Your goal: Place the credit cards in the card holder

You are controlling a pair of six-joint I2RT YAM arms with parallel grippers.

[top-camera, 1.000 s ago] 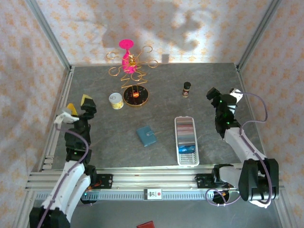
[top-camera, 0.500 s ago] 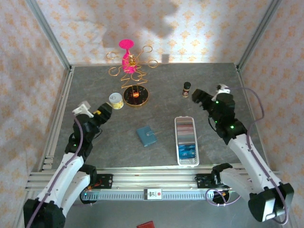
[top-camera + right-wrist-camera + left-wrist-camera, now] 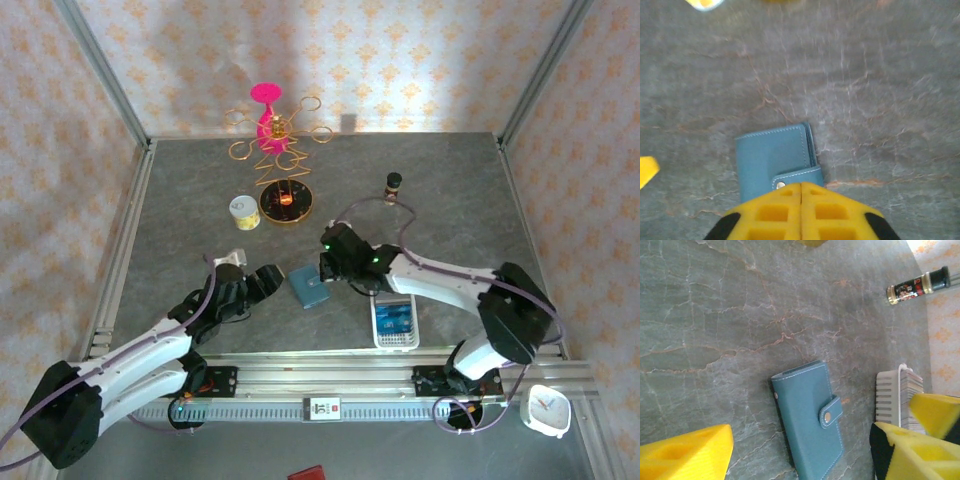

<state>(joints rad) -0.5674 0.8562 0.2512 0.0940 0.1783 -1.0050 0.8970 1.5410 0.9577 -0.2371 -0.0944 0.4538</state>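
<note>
The teal-blue card holder lies closed and flat on the table, its snap tab fastened. My left gripper is low just left of it and open, its yellow fingers apart and just short of the holder with nothing between them. My right gripper hangs over the holder's right edge, its fingertips shut together at the tab, holding nothing. The credit cards stand in the white slotted tray, a bright blue one at the front; my right arm hides the tray's far half.
At the back stand a pink and gold wire stand on a round black base, a small tin and a dark bottle. A white clock and a red object lie beyond the front rail.
Both arms swung in from the table's sides to the card holder. The left gripper came down beside it, and the right arm now reaches across the tray.
</note>
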